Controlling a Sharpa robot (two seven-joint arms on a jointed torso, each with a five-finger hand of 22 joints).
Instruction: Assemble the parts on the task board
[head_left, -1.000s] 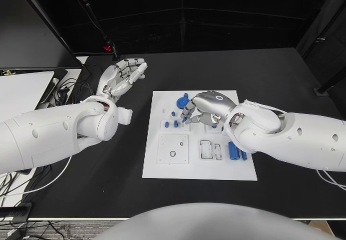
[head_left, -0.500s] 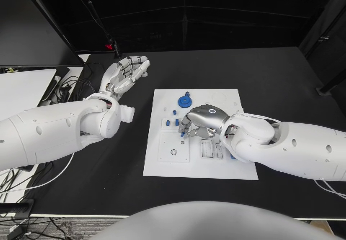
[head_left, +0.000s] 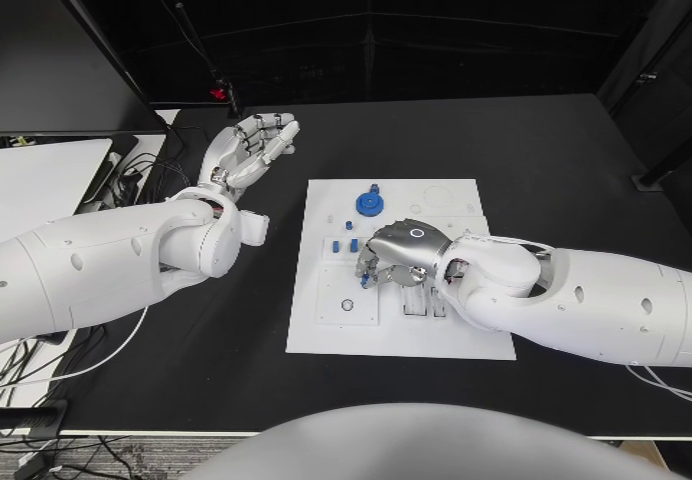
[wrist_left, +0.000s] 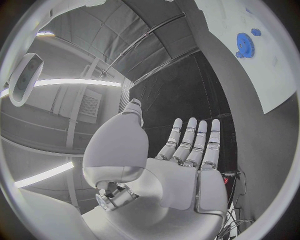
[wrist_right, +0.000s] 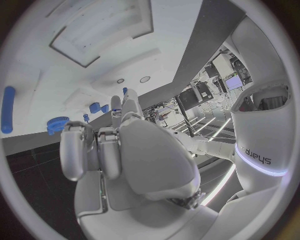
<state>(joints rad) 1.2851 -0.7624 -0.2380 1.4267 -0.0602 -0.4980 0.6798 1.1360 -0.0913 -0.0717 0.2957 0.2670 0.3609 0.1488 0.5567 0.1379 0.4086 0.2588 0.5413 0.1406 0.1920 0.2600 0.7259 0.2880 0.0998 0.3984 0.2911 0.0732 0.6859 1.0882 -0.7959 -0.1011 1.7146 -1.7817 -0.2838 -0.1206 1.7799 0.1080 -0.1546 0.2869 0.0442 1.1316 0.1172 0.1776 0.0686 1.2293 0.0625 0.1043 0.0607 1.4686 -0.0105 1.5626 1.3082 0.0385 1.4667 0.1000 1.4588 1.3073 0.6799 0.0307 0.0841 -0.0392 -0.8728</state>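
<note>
The white task board (head_left: 325, 335) lies in the middle of the black table. My right hand (head_left: 401, 250) hovers over its centre with fingers curled down, and a small blue part (wrist_right: 125, 91) shows pinched at its fingertips. A blue gear (head_left: 371, 204) stands at the board's far end, also seen as the blue gear (wrist_right: 57, 124) in the right wrist view. Two small blue parts (head_left: 342, 246) sit left of the right hand. My left hand (head_left: 253, 145) is raised beyond the board's far left corner, fingers straight and apart, holding nothing; the left wrist view shows this left hand (wrist_left: 181, 160) with the gear (wrist_left: 244, 43) far off.
A square recessed plate (head_left: 346, 300) with a small hole lies on the board's near left part. A long blue cylinder (wrist_right: 7, 102) lies on the board. A white surface (head_left: 43, 180) and cables (head_left: 137, 175) sit past the table's left edge.
My right hand has moved from the gear area toward the near middle of the board, fingers still curled. The left hand has stayed in place.
</note>
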